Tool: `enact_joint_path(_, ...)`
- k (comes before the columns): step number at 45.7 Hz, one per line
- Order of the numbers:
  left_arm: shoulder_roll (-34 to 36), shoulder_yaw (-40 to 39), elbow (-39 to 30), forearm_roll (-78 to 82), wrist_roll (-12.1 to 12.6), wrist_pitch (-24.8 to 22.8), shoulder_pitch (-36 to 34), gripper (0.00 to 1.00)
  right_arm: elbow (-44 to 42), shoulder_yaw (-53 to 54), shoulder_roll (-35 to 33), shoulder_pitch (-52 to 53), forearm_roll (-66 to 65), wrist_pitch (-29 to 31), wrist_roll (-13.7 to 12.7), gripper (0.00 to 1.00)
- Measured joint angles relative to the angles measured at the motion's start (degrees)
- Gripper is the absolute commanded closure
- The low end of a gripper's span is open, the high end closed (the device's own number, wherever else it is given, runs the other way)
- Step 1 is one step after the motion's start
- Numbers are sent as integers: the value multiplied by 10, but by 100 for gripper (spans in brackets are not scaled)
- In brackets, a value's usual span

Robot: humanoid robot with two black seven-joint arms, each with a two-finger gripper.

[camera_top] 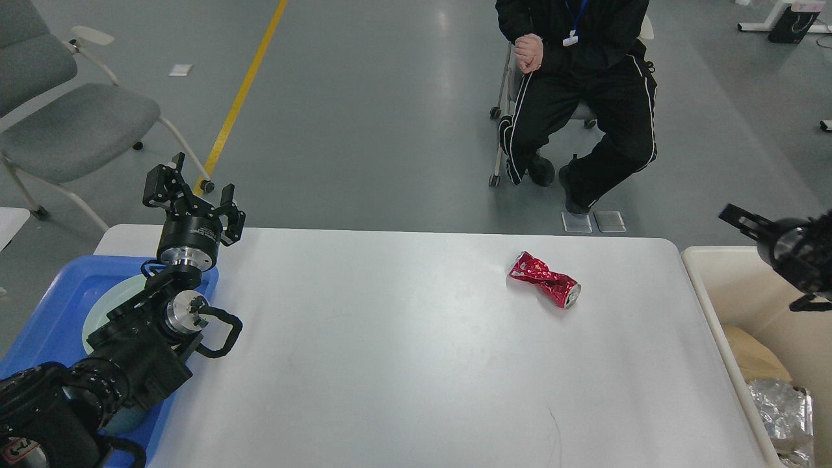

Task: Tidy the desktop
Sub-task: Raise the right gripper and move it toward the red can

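From the head view, the white bench (pixel 403 364) fills the foreground and carries a single stray thing: a crushed red can (pixel 545 279) lying on its side toward the far right, well apart from both arms. The left pincer (pixel 195 195) is raised over the bench's far-left corner with its fingers apart and nothing between them, just above the blue tray (pixel 45 312), which holds a pale plate (pixel 114 296). The right pincer (pixel 747 224) hangs over the beige bin (pixel 715 312) at the bench's right end; only one dark finger shows, so I cannot tell whether it is apart or together. The bin holds crumpled foil (pixel 780 403) and brown paper (pixel 754 357), so rubbish probably belongs there. The can is likely next, being nearer the right arm.
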Motion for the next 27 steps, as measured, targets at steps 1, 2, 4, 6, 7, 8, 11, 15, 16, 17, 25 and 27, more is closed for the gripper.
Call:
enact_joint_path(1,0,0,0,0,0,0,0,4,3,-20,17,16,-8,0,0,0)
enact_joint_path(2,0,0,0,0,0,0,0,4,4,-34,28,25,-13,0,0,0)
enact_joint_path(4,0,0,0,0,0,0,0,4,7,-67,54,43,-25,0,2,0)
enact_joint_path(6,0,0,0,0,0,0,0,4,10,-100,82,61,-39,1,4,0)
enact_joint_path(7,0,0,0,0,0,0,0,4,12,-113,93,68,-45,1,4,0)
enact_joint_path(8,0,0,0,0,0,0,0,4,16,-125,104,76,-51,1,5,0)
enact_joint_path(11,0,0,0,0,0,0,0,4,40,-152,132,106,-76,2,5,0)
enact_joint_path(15,0,0,0,0,0,0,0,4,109,-163,152,166,-122,2,5,0)
enact_joint_path(16,0,0,0,0,0,0,0,4,130,-164,154,183,-133,2,6,0)
enact_joint_path(17,0,0,0,0,0,0,0,4,160,-164,155,204,-148,2,6,0)
enact_joint_path(25,0,0,0,0,0,0,0,4,376,-163,158,372,-240,2,23,0)
enact_joint_path(27,0,0,0,0,0,0,0,4,416,-163,159,402,-259,2,27,0)
